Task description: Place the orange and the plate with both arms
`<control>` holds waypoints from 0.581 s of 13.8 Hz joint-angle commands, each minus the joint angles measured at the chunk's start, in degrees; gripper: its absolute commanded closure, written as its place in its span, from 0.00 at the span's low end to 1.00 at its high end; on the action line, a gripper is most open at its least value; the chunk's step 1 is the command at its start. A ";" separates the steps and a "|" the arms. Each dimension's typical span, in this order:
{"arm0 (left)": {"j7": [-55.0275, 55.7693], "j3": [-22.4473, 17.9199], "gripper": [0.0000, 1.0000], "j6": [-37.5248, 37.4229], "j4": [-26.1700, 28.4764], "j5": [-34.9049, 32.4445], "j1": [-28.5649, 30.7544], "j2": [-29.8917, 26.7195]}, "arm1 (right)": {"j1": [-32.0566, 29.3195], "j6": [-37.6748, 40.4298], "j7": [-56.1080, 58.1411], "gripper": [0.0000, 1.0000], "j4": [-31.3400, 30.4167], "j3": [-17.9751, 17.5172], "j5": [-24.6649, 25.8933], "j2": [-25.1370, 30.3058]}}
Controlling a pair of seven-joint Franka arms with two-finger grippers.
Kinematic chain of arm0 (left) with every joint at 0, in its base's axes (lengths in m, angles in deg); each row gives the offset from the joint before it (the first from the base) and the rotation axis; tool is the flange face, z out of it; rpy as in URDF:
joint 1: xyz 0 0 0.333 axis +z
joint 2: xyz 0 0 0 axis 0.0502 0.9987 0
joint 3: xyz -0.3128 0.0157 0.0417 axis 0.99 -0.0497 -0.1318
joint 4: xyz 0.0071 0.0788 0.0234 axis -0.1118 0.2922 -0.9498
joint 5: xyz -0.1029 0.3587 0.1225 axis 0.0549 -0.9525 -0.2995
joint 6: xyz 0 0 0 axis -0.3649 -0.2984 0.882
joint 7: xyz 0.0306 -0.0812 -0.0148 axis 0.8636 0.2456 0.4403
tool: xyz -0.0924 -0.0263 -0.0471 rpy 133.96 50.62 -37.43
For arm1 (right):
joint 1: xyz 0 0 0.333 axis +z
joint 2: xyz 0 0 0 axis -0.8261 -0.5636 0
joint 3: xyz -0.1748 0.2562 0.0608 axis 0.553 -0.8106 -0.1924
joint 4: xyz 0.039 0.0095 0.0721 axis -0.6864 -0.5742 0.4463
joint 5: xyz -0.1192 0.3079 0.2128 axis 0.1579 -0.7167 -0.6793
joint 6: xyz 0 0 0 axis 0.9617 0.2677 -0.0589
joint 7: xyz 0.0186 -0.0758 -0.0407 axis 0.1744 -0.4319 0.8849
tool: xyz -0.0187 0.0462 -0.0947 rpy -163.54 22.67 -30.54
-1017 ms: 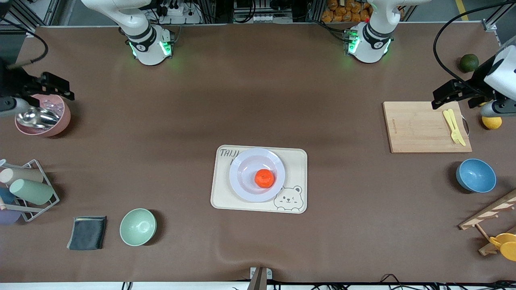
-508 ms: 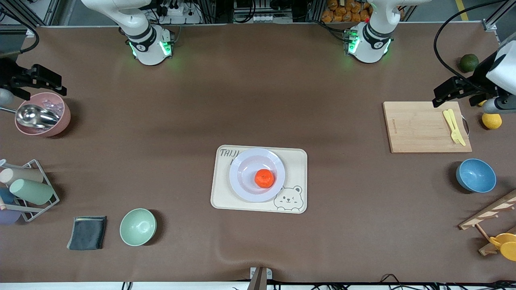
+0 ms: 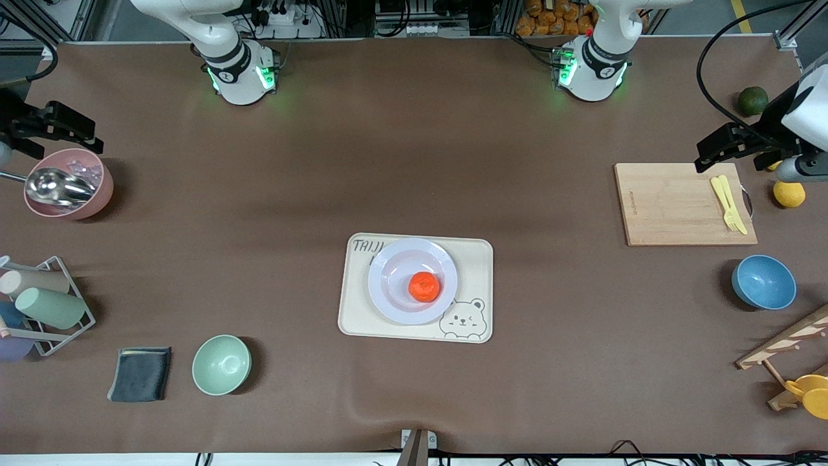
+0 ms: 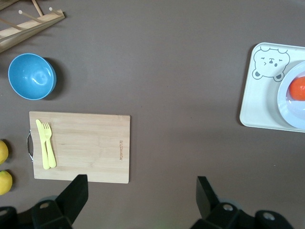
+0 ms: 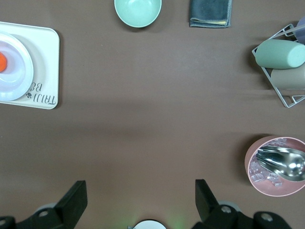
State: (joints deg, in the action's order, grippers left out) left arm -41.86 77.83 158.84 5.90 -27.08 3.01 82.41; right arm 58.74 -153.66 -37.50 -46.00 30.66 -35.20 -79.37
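The orange (image 3: 424, 286) lies in the sunken centre of the pale plate (image 3: 388, 259), which sits on the cream bear-print tray (image 3: 475, 259) at mid-table. My left gripper (image 3: 724, 150) is open and empty, up over the wooden cutting board's edge at the left arm's end. My right gripper (image 3: 61, 126) is open and empty, up beside the pink bowl at the right arm's end. The left wrist view shows its gripper (image 4: 141, 188), the orange (image 4: 298, 88) and the plate (image 4: 288, 107) far off. The right wrist view shows its gripper (image 5: 140, 191) and the plate (image 5: 14, 71).
A cutting board (image 3: 673, 207) with a yellow fork and knife (image 3: 728, 202), lemons (image 3: 789, 194), a dark green fruit (image 3: 752, 100) and a blue bowl (image 3: 763, 282) are at the left arm's end. A pink bowl with a scoop (image 3: 68, 184), a cup rack (image 3: 45, 304), a grey cloth (image 3: 140, 374) and a green bowl (image 3: 220, 364) are at the right arm's end.
My right gripper has drawn back from over the pink bowl toward the table's edge. My left gripper has shifted only slightly. The orange and plate have not moved.
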 commanded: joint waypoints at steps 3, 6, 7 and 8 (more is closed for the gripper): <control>-0.44 -0.69 0.00 -0.83 -1.30 -3.31 -0.57 0.02 | -3.13 1.18 -2.34 0.00 1.22 -3.88 0.67 -0.24; -0.36 -0.69 0.00 -1.01 -1.30 -3.59 -0.57 -0.16 | -2.78 1.27 -2.34 0.00 1.31 -3.96 0.76 -0.59; -0.44 -0.60 0.00 -1.10 -1.30 -3.42 -0.57 -0.16 | -2.78 1.27 -2.25 0.00 1.31 -3.96 0.76 -0.51; -0.36 -0.60 0.00 -1.18 -1.30 -3.33 -0.57 -0.16 | -2.78 1.27 -2.25 0.00 1.31 -3.96 0.76 -0.59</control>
State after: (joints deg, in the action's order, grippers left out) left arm -41.91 77.50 158.82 5.42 -29.37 2.98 82.41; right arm 57.03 -153.40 -38.81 -46.00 27.89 -35.19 -79.39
